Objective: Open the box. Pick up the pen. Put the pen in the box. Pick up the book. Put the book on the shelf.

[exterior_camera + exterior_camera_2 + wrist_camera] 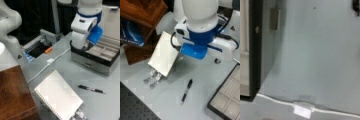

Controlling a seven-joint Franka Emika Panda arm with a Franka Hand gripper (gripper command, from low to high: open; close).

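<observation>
The box (100, 58) stands open at a front view's right, and its beige divided interior (227, 98) shows in both front views. The black pen (91, 89) lies on the grey table in front of the box, also seen as the pen (186, 90). The white spiral-bound book (58, 97) lies flat near the reddish-brown shelf (13, 96); the book (163, 53) sits below the shelf (143, 10). My gripper (77, 46) hangs at the box's left end, above the table, with its fingers hidden. The wrist view shows the box's wall (255, 50) and bare table.
A white cable (50, 62) with a small tag runs across the table left of the box, and the cable (327, 111) also crosses the wrist view. An orange item (48, 50) lies beside an open dark bin (37, 50). A metal piece (152, 78) sticks out under the book.
</observation>
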